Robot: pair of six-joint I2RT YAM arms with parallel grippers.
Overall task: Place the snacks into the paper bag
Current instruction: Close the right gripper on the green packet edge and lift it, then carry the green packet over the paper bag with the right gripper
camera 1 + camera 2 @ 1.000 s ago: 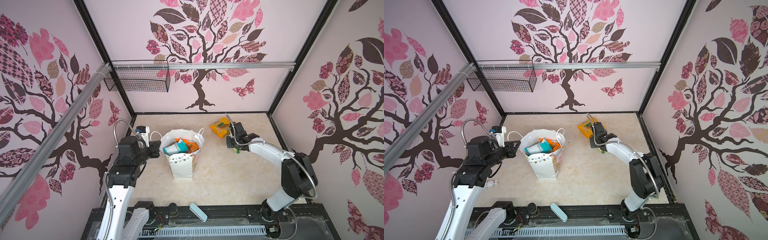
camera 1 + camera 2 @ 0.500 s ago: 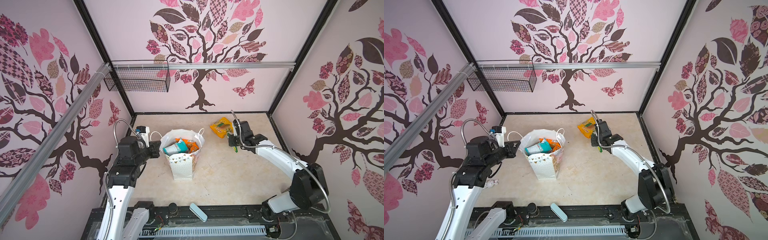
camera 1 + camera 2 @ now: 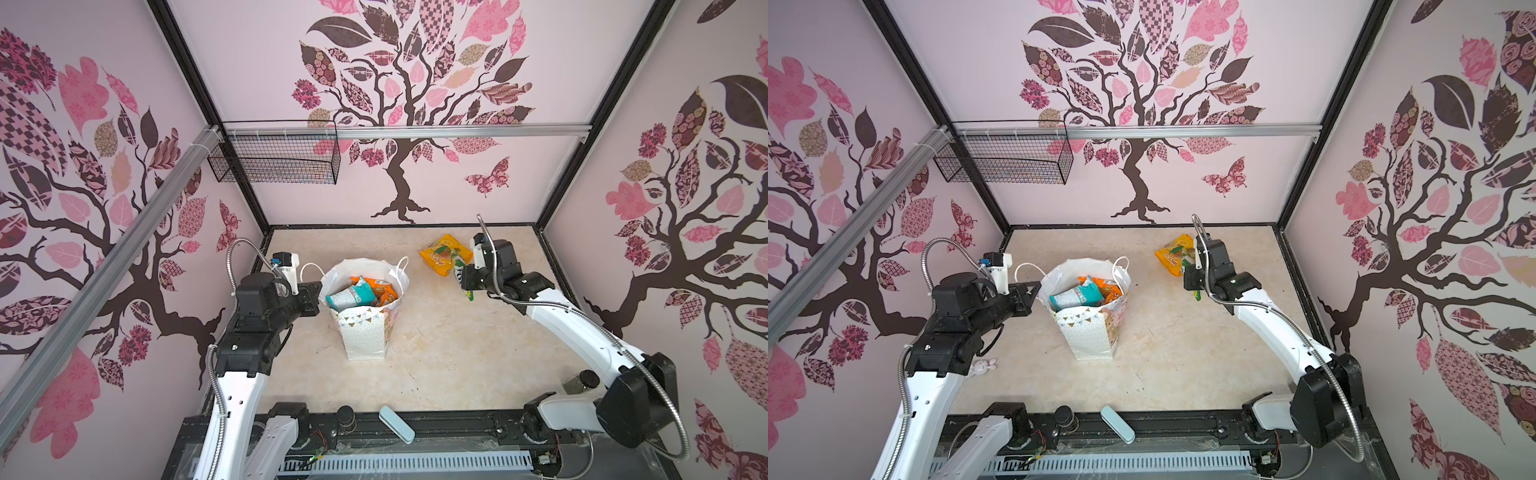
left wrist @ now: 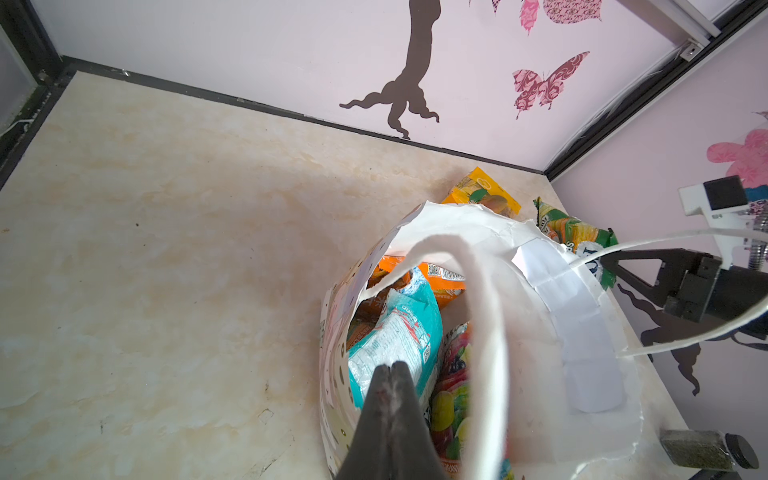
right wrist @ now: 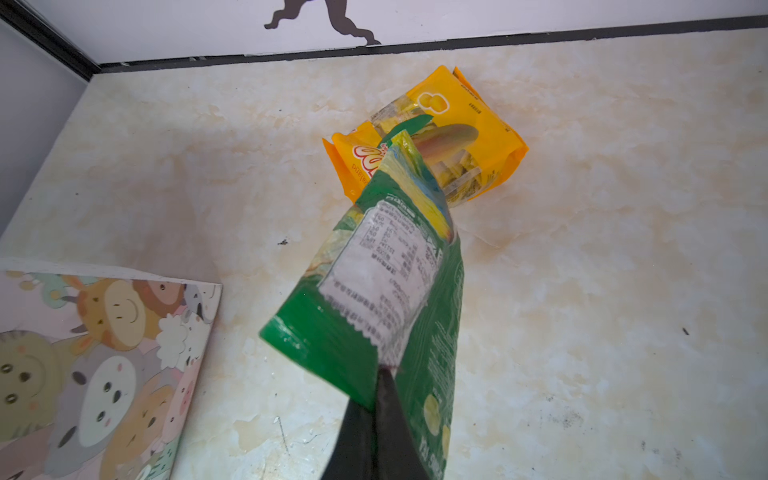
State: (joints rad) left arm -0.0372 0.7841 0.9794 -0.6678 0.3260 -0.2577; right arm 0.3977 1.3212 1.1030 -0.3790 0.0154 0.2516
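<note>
The right pincer (image 5: 384,372) is clamped on an edge of the green snack packet (image 5: 386,266), held above the bench (image 3: 457,353) near the yellow packet (image 5: 457,137), ready to carry to the paper bag (image 3: 361,332); the left pincer (image 4: 392,368), jaws together, sits at its rim, probably steadying it

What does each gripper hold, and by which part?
Right gripper: green snack packet, by its sealed end. Left gripper: shut at the paper bag, hold unclear.
</note>
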